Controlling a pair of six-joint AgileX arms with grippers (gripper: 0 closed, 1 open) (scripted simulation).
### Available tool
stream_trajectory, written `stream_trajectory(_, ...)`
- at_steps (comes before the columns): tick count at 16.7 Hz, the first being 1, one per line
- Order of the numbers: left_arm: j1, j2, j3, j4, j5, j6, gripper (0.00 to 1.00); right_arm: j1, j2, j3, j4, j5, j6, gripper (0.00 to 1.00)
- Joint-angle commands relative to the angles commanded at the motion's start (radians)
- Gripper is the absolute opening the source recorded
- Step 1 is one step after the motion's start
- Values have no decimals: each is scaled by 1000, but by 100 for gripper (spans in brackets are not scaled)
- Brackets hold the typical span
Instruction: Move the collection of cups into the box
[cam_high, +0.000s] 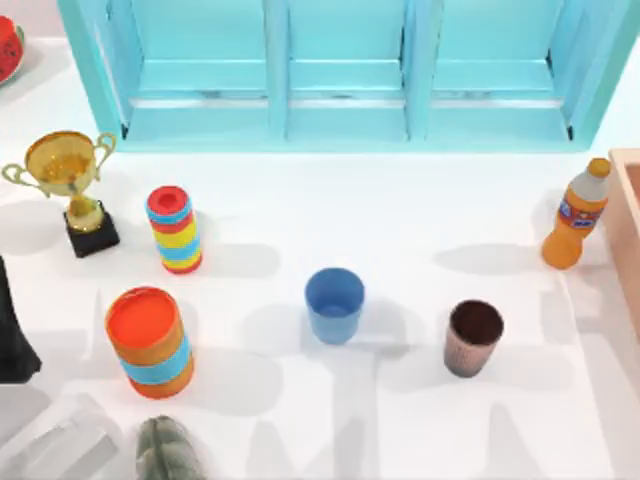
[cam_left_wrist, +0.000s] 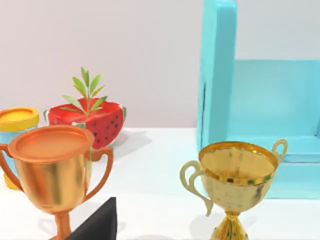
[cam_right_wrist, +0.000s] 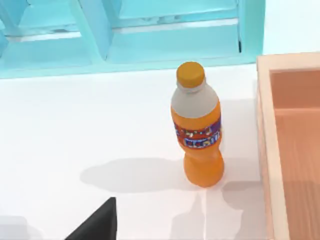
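The blue cup (cam_high: 334, 305) stands upright near the middle of the table. The dark brown speckled cup (cam_high: 473, 337) stands upright to its right, a gap between them. The tan box (cam_high: 628, 215) shows at the table's right edge, and its wall and floor (cam_right_wrist: 287, 150) appear in the right wrist view. My left arm (cam_high: 10, 330) is a dark shape at the left edge, far from both cups. A dark part of my left gripper (cam_left_wrist: 97, 226) shows in its wrist view, and a like part of my right gripper (cam_right_wrist: 97, 222) in the right wrist view.
An orange drink bottle (cam_high: 577, 215) stands just left of the box. Two striped cylinders (cam_high: 175, 228) (cam_high: 150, 340) and a gold trophy (cam_high: 68, 185) stand at the left. The turquoise shelf unit (cam_high: 340, 70) spans the back. A copper trophy (cam_left_wrist: 50, 170) and a watermelon planter (cam_left_wrist: 92, 120) show in the left wrist view.
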Motion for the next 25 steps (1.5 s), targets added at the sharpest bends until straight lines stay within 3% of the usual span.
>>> stream_trajectory(7,0,0,0,0,0,0,100,203,747,562,-501,1,204,100)
stream_trajectory(13,0,0,0,0,0,0,100,326,1131,905,-787,-2,327,100)
stream_trajectory(17,0,0,0,0,0,0,100,353,1215,985,-846,-2,354,100)
stream_trajectory(25,0,0,0,0,0,0,100,351,1228,917,-770,-2,352,100)
